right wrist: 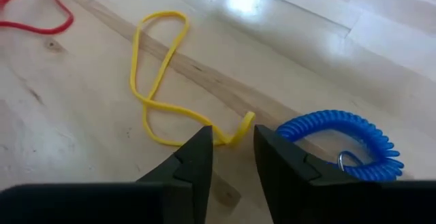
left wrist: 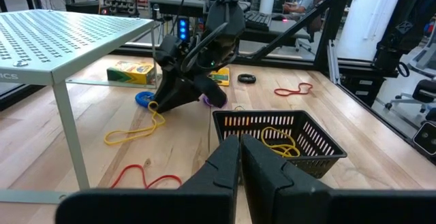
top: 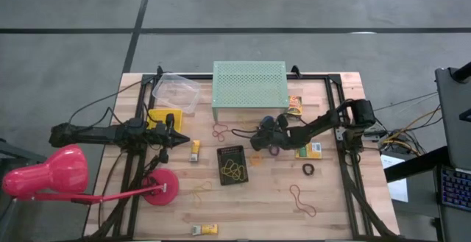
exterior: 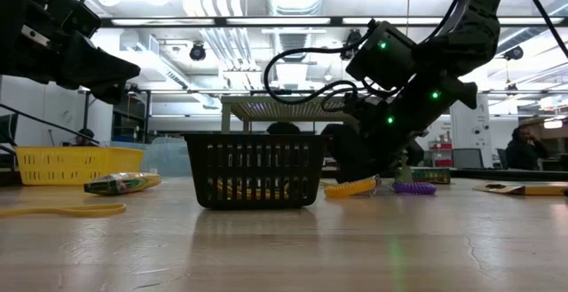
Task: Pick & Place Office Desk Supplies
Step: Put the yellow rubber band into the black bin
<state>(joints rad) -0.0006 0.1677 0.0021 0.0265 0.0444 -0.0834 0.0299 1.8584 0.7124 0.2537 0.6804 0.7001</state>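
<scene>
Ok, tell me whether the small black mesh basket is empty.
Not empty: the small black mesh basket holds yellow rubber bands, seen through its open top in the high view.

A thin yellow rubber band (right wrist: 158, 81) lies looped on the wood, just beside a blue coiled ring (right wrist: 344, 142).

Basket (top: 232, 164) sits mid-table, rubber bands (top: 235, 171) held in it; stand (top: 249, 89) set behind; lamp (top: 55, 174) placed far left, box (top: 204, 229) at front edge.
</scene>
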